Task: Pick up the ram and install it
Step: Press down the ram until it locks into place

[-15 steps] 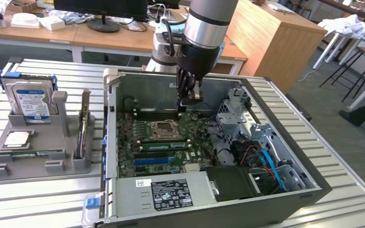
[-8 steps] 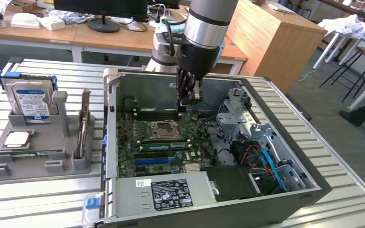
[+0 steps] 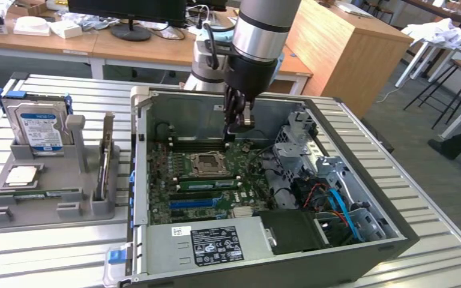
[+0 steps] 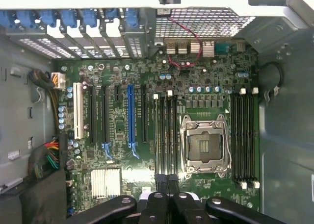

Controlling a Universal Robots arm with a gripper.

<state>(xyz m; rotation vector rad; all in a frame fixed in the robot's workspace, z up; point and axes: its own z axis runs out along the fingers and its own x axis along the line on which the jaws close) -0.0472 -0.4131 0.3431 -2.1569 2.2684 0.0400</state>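
The ram (image 3: 105, 157), a long thin green stick, stands on its edge in a grey holder (image 3: 82, 207) on the table at the exterior view's left, outside the computer case. My gripper (image 3: 237, 129) hangs inside the open case (image 3: 144, 99), above the motherboard near the far wall. It is well apart from the ram. In the wrist view the gripper (image 4: 167, 181) is shut, with nothing visible between its black fingers. It hovers over one end of the dark memory slots (image 4: 167, 136) beside the empty processor socket (image 4: 205, 145). A green strip (image 3: 206, 183) lies along the slots near the socket.
The holder also carries a blue-labelled hard drive (image 3: 40, 129) and a square silver chip (image 3: 21, 175). Inside the case are a power supply (image 3: 206, 243), a drive cage (image 3: 302, 135) and loose cables (image 3: 335, 204). Expansion slots (image 4: 130, 116) lie to one side of the memory slots. Desks stand behind the table.
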